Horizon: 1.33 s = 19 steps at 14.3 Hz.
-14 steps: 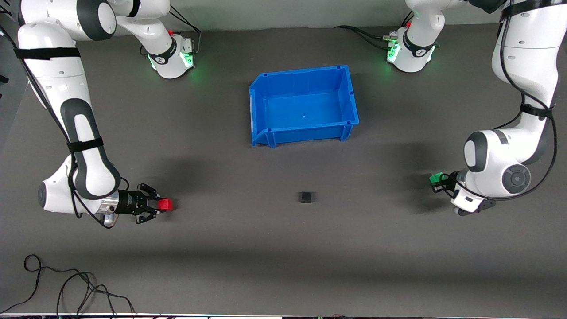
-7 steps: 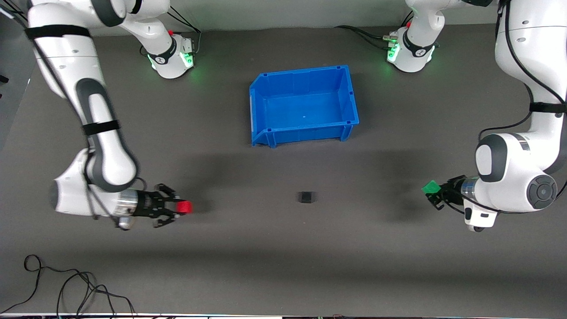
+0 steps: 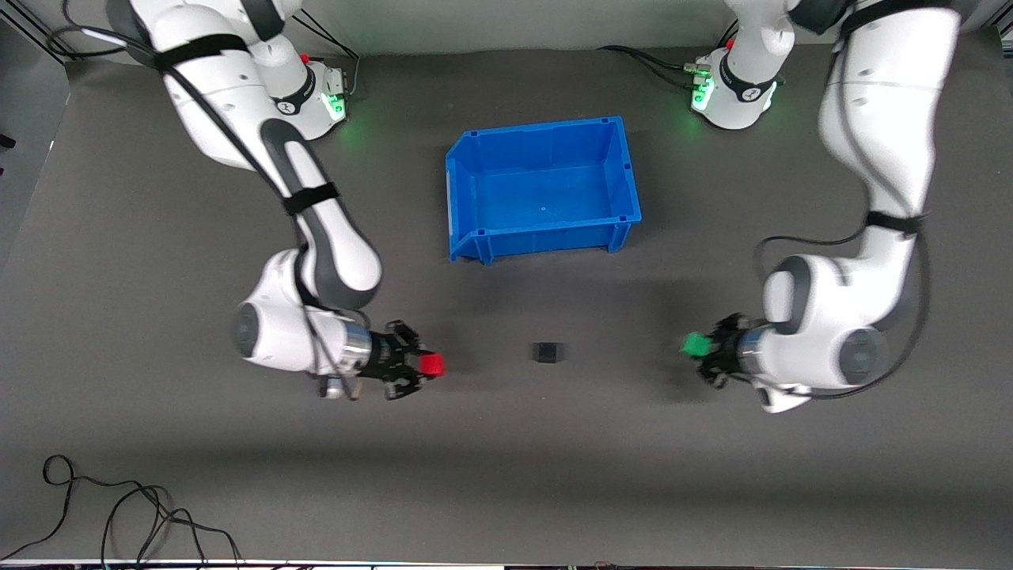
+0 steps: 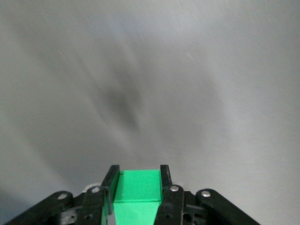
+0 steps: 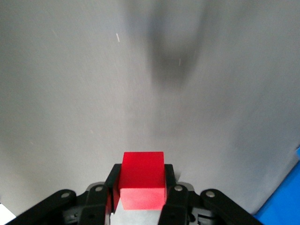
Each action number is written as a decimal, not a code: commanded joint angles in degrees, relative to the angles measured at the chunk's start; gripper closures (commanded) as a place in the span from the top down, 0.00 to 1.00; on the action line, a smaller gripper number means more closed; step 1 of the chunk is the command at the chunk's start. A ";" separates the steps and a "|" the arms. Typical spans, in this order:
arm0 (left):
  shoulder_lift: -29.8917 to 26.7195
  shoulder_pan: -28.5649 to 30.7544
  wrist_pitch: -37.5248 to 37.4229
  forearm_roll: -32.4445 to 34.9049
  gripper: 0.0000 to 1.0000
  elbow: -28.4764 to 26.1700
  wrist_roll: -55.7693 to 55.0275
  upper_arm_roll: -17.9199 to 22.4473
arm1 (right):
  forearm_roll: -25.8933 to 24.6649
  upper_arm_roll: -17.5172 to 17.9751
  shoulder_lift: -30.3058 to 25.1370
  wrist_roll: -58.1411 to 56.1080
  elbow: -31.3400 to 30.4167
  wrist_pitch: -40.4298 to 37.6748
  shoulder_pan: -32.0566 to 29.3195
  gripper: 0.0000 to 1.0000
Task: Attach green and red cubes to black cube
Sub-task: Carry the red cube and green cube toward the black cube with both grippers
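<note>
**Two cubes aloft, closing on the black one from either end**

Right gripper point(image 3: 418, 368) over the mat toward the right arm's end, fingers clenched on the red cube point(image 3: 431, 364). Left gripper point(image 3: 710, 354) over the mat toward the left arm's end, fingers clamped on the green cube point(image 3: 696, 344). Between them, well apart from both, the black cube point(image 3: 547, 351) flat on the grey mat point(image 3: 506, 443), nearer the front camera than the blue bin point(image 3: 457, 198).

Wrist views confirm it: green cube point(image 4: 137, 190) snug between the left fingers point(image 4: 110, 180), red cube point(image 5: 142, 180) snug between the right fingers point(image 5: 168, 180), front faces poking out clear.

Step in hand, by the look of it: bringing both cubes in to opposite sides of the black one. Best done level and low, each exposed face square to a black side face, both contacts landing together so nothing skids. One arm early, and the black cube likely slides.

No long axis on any cube. Black cube sitting nearly square to the table edges, side faces turned toward each arm's end. Red and green each presenting a free face toward the middle.
</note>
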 commanded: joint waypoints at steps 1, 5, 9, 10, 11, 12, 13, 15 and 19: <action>3.52 -4.08 7.42 -0.74 0.00 3.28 -13.62 0.95 | 2.86 -0.67 5.03 3.74 4.52 4.27 3.72 0.27; 4.93 -8.66 11.93 -0.30 0.00 3.28 -29.27 1.04 | 2.78 -0.67 9.86 12.25 7.95 10.69 8.20 0.27; 5.28 -12.17 12.11 0.40 0.00 2.23 -35.62 1.30 | 2.87 -0.67 12.77 15.43 10.15 14.13 10.67 0.28; 5.64 -12.96 12.37 0.93 0.00 2.23 -36.94 1.31 | 2.78 -0.67 12.95 15.96 10.41 14.48 11.20 0.28; 5.64 -13.32 12.46 1.45 0.00 2.23 -37.39 1.31 | 2.86 -0.67 13.21 16.22 10.42 14.92 11.64 0.28; 5.64 -14.11 12.98 1.55 0.00 2.23 -37.48 1.31 | 2.87 -0.67 13.30 16.23 10.42 15.18 12.08 0.28; 5.73 -14.98 13.86 1.55 0.00 2.14 -37.48 1.31 | 2.87 -0.67 13.48 16.75 10.42 15.54 12.52 0.28; 5.90 -16.13 16.66 1.55 0.00 1.88 -37.92 1.31 | 2.87 -0.67 13.83 17.98 10.42 16.76 13.66 0.28; 7.57 -17.89 20.72 1.63 0.00 1.88 -37.92 1.31 | 2.87 -0.67 14.18 18.86 10.33 18.53 14.98 0.28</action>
